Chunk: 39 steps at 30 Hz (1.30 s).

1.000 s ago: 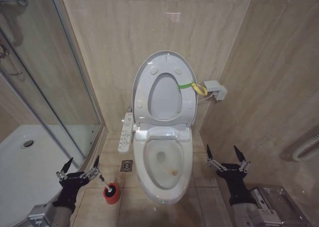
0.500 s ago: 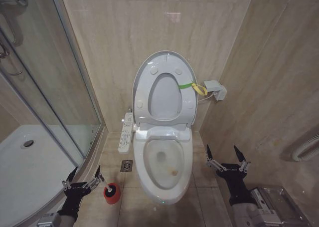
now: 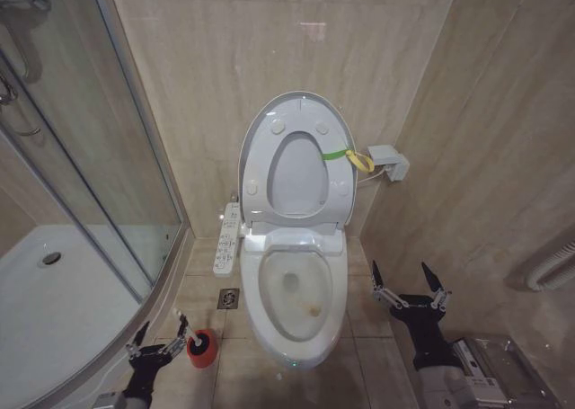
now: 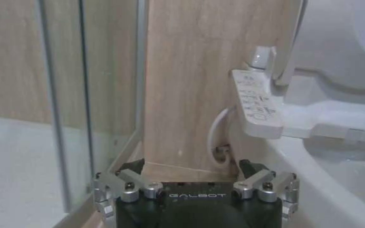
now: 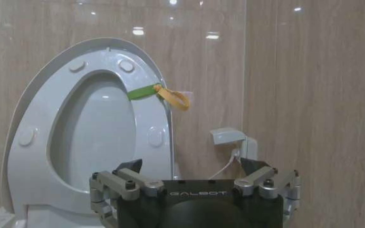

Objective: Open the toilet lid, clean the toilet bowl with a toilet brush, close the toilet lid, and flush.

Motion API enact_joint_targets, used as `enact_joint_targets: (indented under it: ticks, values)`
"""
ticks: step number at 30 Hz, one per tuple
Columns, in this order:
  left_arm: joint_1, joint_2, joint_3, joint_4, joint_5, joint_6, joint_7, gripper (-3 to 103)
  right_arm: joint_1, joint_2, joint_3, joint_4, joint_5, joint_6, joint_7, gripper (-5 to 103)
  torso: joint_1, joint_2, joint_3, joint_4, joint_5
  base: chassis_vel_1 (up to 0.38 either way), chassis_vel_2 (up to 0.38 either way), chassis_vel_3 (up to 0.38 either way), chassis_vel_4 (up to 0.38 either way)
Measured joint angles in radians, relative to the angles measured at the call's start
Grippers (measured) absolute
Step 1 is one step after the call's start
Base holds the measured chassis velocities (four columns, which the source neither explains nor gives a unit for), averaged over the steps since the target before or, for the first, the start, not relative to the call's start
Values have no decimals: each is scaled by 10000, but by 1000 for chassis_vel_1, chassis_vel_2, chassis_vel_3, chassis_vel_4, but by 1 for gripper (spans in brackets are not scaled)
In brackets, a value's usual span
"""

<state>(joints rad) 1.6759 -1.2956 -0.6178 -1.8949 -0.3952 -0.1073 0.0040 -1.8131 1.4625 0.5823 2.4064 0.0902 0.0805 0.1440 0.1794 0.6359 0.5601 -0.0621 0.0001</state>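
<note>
Toilet brush [image 3: 191, 337] lower left in holder | left gripper [image 3: 159, 339] spread, empty, beside it | risk: knocking holder over

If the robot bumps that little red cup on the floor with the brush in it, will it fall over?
Probably yes. The short red cylindrical holder cup looks small and likely light, standing free on the smooth beige floor tiles, so it might slide first. The thin white stick handle of the toilet brush pokes out slanted, which may help it tip.
</note>
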Motion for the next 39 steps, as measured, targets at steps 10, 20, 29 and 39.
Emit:
enact_joint_targets:
  ticks: [10, 20, 29, 39]
  values:
    - [-656, -23, -43, 1382, 254, -194, 184, 97, 0, 0, 0, 0, 0, 0, 0, 100, 0, 0, 0, 1, 0, 0, 0, 0, 0]
    - [-1743, 89, 145, 3100, 346, -1033, 602, 97, 0, 0, 0, 0, 0, 0, 0, 100, 0, 0, 0, 0, -2, 0, 0, 0, 0]
    - [-2713, 304, 459, 4348, 271, -1497, 1250, 98, 0, 0, 0, 0, 0, 0, -1, 100, 0, 0, 0, -1, -2, 0, 0, 0, 0]
    - [-3434, 397, 857, 5713, 309, -1993, 1336, 97, 0, 0, 0, 0, 0, 0, 0, 100, 0, 0, 0, 1, -3, 0, 0, 0, 0]
